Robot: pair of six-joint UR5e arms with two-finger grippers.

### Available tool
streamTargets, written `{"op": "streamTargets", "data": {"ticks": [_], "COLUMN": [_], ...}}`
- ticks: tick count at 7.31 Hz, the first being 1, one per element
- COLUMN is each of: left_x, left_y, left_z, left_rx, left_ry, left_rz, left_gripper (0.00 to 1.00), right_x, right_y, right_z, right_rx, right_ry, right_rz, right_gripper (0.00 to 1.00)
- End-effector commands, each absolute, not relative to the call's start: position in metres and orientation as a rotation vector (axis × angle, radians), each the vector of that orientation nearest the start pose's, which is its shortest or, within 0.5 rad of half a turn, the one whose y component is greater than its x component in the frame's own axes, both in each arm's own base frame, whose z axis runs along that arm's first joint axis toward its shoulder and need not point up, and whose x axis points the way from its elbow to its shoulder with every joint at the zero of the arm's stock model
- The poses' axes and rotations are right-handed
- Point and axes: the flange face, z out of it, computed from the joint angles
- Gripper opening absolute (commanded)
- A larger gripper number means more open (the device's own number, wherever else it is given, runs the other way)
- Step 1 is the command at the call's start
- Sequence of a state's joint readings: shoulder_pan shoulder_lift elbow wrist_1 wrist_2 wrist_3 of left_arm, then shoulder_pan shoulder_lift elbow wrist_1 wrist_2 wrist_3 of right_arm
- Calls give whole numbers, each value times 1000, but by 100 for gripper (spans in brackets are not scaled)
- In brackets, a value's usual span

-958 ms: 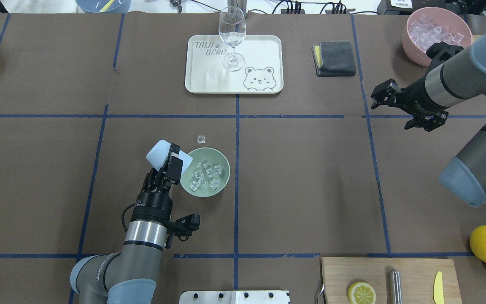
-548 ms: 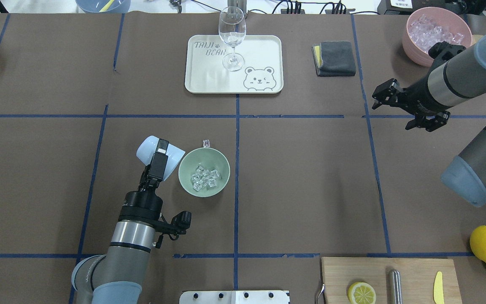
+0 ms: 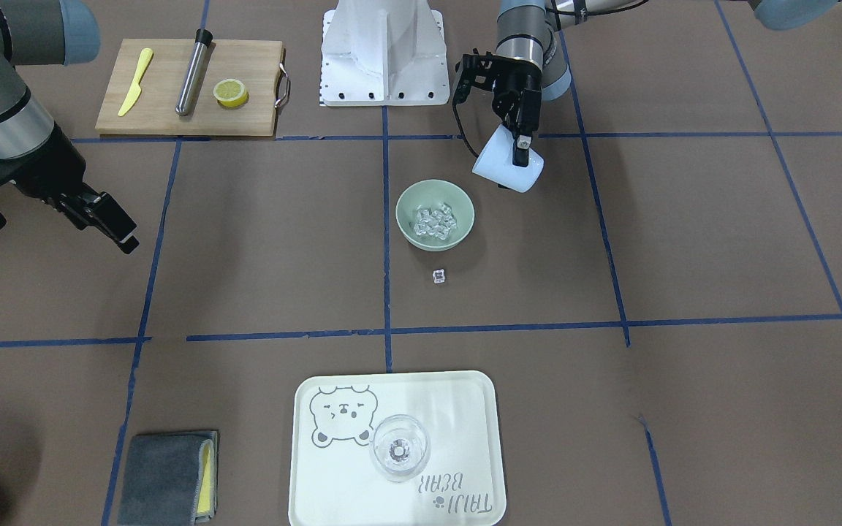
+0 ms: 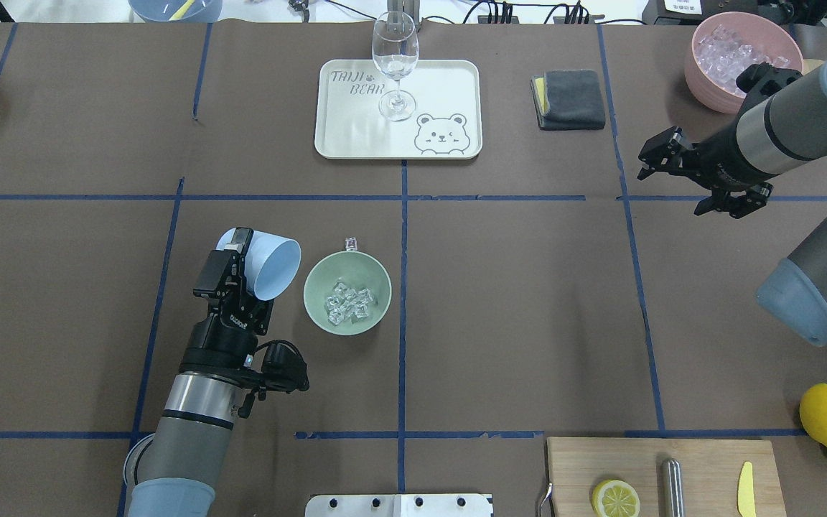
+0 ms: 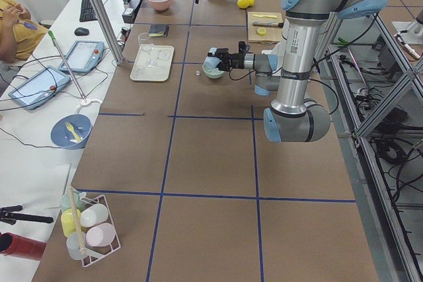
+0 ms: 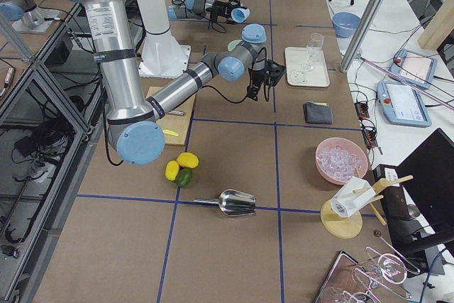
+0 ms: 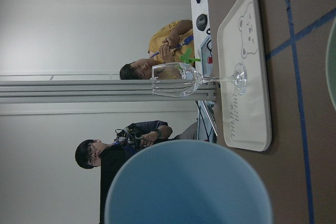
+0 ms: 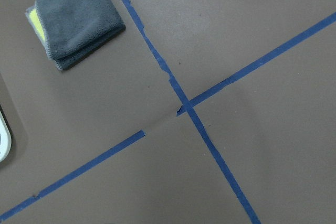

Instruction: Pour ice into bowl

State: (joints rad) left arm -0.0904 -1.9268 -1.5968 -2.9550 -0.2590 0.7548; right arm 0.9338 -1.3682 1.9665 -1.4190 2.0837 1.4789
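The pale green bowl (image 4: 377, 276) (image 3: 410, 201) stands left of the table's middle with several clear ice cubes (image 4: 347, 305) (image 3: 435, 219) in its bottom. One loose ice cube (image 4: 350, 244) (image 3: 438, 275) lies on the table just beyond its far rim. My left gripper (image 4: 237, 262) (image 3: 520, 146) is shut on a light blue cup (image 4: 270, 266) (image 3: 501, 169) (image 7: 189, 187), held tilted in the air beside the bowl, mouth towards it. No ice shows inside the cup. My right gripper (image 4: 657, 154) (image 3: 118, 226) hovers open and holding nothing, far off at the table's right.
A white bear tray (image 4: 442, 79) with a wine glass (image 4: 395, 57) sits at the far middle, a grey cloth (image 4: 568, 99) to its right. A pink bowl (image 4: 701, 72) of ice stands far right. A cutting board (image 4: 701, 459) and lemons (image 4: 826, 415) lie near right.
The left gripper has drawn the blue cup back from over the bowl's rim to the left and turned it less steep. The ice has settled in the bowl. The right arm shifted slightly.
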Motion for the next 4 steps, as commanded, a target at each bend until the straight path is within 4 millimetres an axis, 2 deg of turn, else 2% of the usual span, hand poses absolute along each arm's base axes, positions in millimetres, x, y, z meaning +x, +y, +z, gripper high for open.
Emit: {"op": "streamTargets", "data": {"ticks": [1, 3, 4], "left_x": [496, 499, 501], "left_y": [-275, -275, -274], "left_z": [311, 310, 308], "left_rx": [1645, 1642, 1641], "left_ry": [-85, 128, 166], "left_rz": [383, 237, 223], "left_gripper": [0, 0, 0], "right_x": [-242, -243, -243], "right_y": [-489, -489, -490], "right_z": [352, 351, 353], "right_rx": [-97, -96, -98], "right_ry": [-914, -915, -912], "right_rz": [596, 595, 596], "right_gripper": [100, 100, 100]}}
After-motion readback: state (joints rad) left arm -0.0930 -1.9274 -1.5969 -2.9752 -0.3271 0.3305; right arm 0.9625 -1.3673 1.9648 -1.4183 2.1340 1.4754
